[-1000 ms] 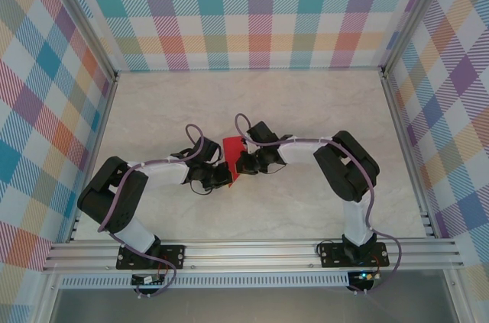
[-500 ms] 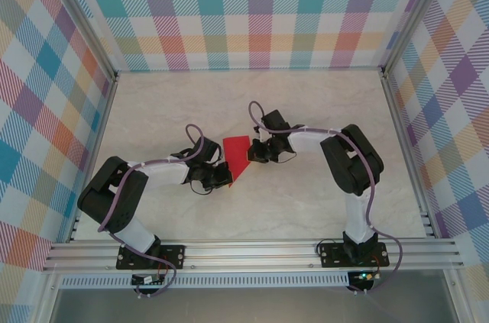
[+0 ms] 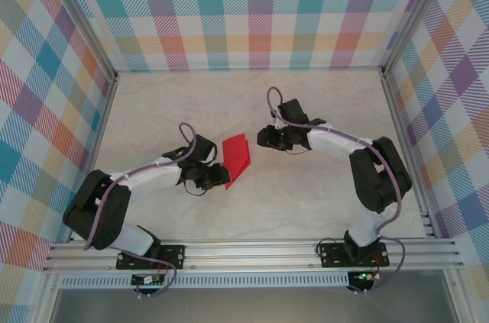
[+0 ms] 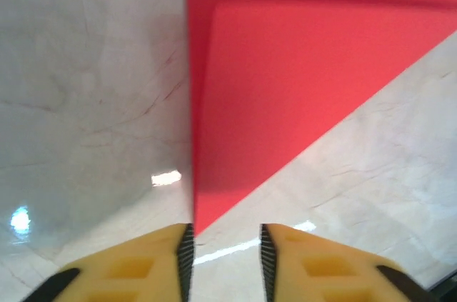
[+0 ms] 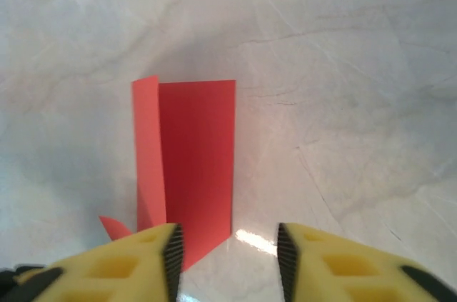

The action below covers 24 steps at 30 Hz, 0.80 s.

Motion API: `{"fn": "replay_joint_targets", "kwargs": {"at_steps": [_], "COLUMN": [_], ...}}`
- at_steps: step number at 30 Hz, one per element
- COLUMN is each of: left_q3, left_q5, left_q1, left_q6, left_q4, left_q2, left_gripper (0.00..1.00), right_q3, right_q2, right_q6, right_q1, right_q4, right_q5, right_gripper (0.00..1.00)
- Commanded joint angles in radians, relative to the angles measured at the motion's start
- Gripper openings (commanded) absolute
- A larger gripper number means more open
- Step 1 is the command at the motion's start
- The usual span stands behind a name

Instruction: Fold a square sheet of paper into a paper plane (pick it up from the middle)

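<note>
The red sheet of paper (image 3: 237,156) lies near the middle of the table, folded into a narrow shape whose point faces the near edge. In the left wrist view the paper (image 4: 285,81) spreads ahead, and its tip reaches the inner edge of my left finger. My left gripper (image 3: 225,178) (image 4: 226,263) stands open at that tip with nothing clamped. In the right wrist view the paper (image 5: 198,166) lies just ahead, with one flap raised on its left side. My right gripper (image 3: 261,138) (image 5: 227,263) is open, a short way right of the paper and apart from it.
The marble table top (image 3: 306,201) stretches to plaid walls (image 3: 260,17) at the back and both sides. An aluminium rail (image 3: 252,250) runs along the near edge, where both arm bases stand.
Both grippers have opened and let go of the paper. The right gripper has drawn back to the right and farther away. The left arm has risen slightly, its gripper still at the paper's tip.
</note>
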<state>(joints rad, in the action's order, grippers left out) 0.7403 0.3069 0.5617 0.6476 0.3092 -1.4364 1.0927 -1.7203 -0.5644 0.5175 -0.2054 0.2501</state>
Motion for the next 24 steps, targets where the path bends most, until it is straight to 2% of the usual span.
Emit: {"fn": "replay_joint_targets", "kwargs": {"at_steps": [1, 6, 11, 24], "left_q3": [0.04, 0.02, -0.002, -0.021], "left_q5": [-0.078, -0.099, -0.125, -0.194], "left_q1": [0.009, 0.009, 0.009, -0.001], "left_q6": [-0.022, -0.001, 0.013, 0.051], "left_q4": [0.025, -0.074, -0.102, -0.087], "left_q2": [0.045, 0.035, 0.03, 0.041], "left_gripper": [0.4, 0.47, 0.5, 0.6], "right_q3": [-0.082, -0.136, -0.126, 0.006], "right_q2": [0.042, 0.036, -0.018, -0.189], "right_q6": [-0.065, -0.104, -0.12, -0.084], "right_q1": [-0.001, 0.004, 0.024, 0.098], "right_q4": [0.038, 0.104, 0.146, 0.164], "right_q5": [-0.014, 0.111, 0.203, 0.3], "right_gripper": [0.51, 0.58, 0.59, 0.45]}}
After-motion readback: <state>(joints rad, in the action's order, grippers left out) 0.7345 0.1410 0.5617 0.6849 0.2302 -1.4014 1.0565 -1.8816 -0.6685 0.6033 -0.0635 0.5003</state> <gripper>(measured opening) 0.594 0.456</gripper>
